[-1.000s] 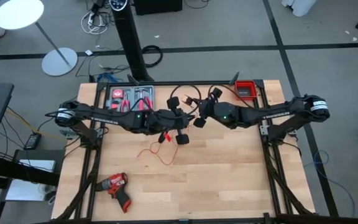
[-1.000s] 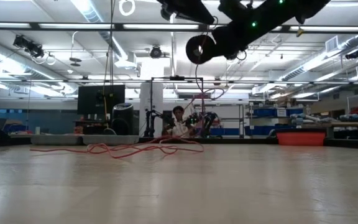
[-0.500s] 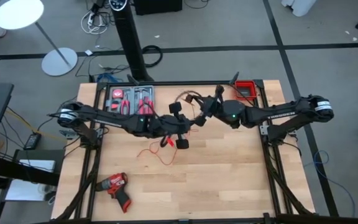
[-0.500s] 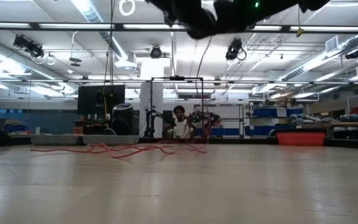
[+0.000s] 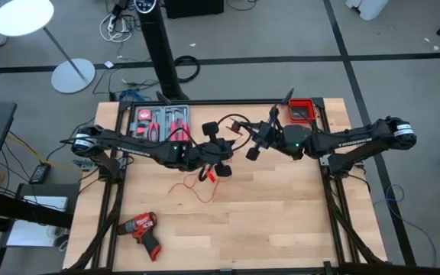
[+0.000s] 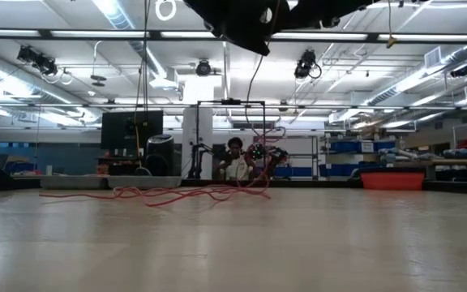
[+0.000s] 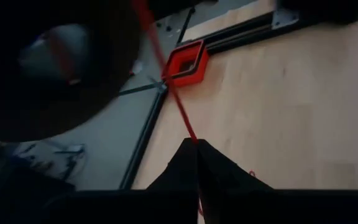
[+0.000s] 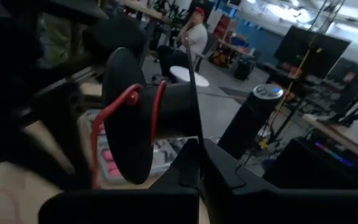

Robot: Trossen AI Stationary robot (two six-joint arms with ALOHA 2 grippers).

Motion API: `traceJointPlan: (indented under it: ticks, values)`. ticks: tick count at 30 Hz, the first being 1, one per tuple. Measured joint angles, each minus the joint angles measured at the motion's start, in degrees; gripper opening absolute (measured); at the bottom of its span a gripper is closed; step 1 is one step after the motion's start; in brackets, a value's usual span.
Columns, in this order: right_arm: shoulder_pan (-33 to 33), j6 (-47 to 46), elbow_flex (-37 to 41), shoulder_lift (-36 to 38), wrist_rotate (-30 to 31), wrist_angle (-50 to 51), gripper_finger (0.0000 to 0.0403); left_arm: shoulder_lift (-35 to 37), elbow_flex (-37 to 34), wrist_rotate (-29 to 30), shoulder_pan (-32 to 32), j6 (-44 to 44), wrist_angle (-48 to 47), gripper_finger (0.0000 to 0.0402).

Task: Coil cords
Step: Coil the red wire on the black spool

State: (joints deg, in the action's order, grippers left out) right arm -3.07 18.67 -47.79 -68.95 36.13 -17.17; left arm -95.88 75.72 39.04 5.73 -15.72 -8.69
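The thin red wire [image 5: 195,188] lies in loose loops on the table's middle; it also shows in the low view [image 6: 160,193]. One strand rises to my left gripper [image 7: 196,144], which is shut on it above the table's middle [image 5: 221,163]. More red wire is looped round a black reel-like round part [image 8: 135,115] between the two grippers. The red wire hangs down in the low view [image 6: 255,97]. My right gripper [image 8: 197,152] is shut on the rim of the round black part. My left gripper pinches one strand of the red wire [image 7: 190,132] between its two shut fingertips. The strand runs straight and taut from the fingertips toward the round black part [image 7: 55,62]. My right gripper pinches the thin rim of the round black part [image 8: 194,127] between its shut fingertips. The rim runs on up from the fingertips.
A tray of red-handled hand tools [image 5: 159,121] stands at the far left, a red bin [image 5: 302,111] at the far right, a red drill [image 5: 142,231] near the front left. A person [image 6: 233,158] sits in the room behind the table.
My right gripper has drawn back toward the table's right edge with the round black part. In the low view my right gripper and the round black part have risen toward the picture's top. The red wire still hangs down from above.
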Motion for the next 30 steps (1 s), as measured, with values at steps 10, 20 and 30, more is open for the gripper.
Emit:
traceJointPlan:
  ticks: [10,20,30]
  values:
    - [-1.36,-1.28,0.0,0.04,-1.68,0.15,0.0,-0.06,-0.02,-1.62,-0.08,-5.25,2.41,0.0]
    - [-1.07,-1.16,-0.02,-0.04,-2.29,-2.92,0.0,-0.2,-0.09,-8.29,0.37,-1.65,5.88,0.0053]
    - [-1.12,1.82,-0.04,4.73,0.23,-2.24,0.0,-0.22,-0.11,-9.8,1.21,-0.24,4.6,0.0066]
